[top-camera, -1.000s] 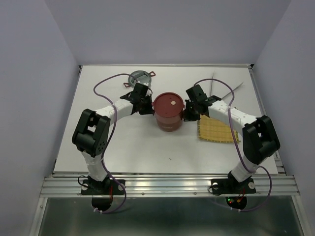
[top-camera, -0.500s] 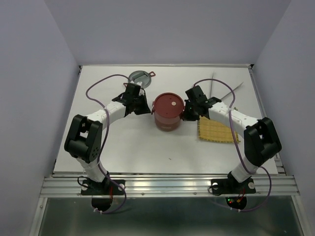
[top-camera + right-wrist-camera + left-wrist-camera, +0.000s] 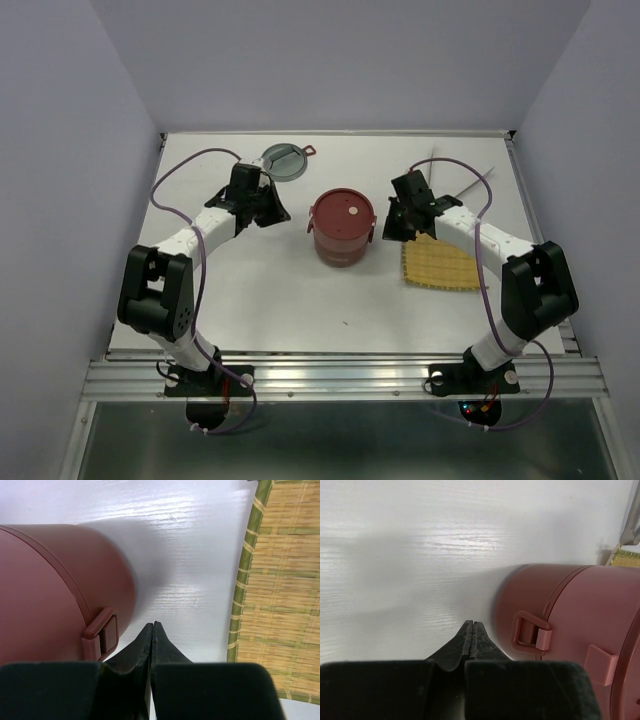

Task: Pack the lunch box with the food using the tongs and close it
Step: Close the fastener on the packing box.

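Lunch box (image 3: pixel 340 238) clasps (image 3: pixel 532 635) in wrist views — lid dot (image 3: pixel 351 210) only overhead

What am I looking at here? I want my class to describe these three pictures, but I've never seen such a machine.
These are two robot arms bolted to the near edge of a white table. The wide picture looks down from above and behind them. The other two come from a small camera on each wrist, looking along that arm's own claw.

In the middle stands a dark-red lunch box with its lid on. The left claw and the right claw sit on either side of it without touching it. Both are shut and hold nothing.

To the right lies a yellow woven mat, with thin silver tongs behind it. A grey disc lies at the back left.
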Controlling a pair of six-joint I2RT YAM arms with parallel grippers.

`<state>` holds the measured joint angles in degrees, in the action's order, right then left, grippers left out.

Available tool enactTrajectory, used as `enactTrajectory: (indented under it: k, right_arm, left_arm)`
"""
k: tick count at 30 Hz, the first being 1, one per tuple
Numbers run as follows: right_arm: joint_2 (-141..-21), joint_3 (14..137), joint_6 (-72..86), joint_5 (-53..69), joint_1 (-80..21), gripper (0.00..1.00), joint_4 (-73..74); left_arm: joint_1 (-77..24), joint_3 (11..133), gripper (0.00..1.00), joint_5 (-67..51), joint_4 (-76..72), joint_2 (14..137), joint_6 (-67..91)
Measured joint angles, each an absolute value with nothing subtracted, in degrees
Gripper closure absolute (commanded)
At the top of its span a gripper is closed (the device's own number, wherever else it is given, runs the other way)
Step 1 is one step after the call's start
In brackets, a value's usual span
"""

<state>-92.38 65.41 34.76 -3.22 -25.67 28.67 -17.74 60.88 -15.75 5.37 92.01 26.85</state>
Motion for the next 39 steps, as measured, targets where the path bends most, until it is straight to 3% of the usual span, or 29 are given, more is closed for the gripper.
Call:
enactTrajectory:
  k: [15, 27, 39]
  right_arm:
    - [-97.6, 70.0, 34.5, 2.0, -26.3, 0.99, 28.2]
    - [-99.5, 71.7, 34.7, 1.5, -27.4, 0.99, 29.5]
    - [-99.5, 71.1, 35.5, 1.3, -28.3, 0.99, 28.3]
  left_arm:
    - [-21.4, 61.6, 1.00, -21.4, 0.5, 97.4, 29.9]
    - [-25.4, 62.7, 1.00, -17.8, 2.2, 102.7, 30.7]
    - [-16.6, 60.5, 1.00, -17.8, 5.3, 94.6, 30.1]
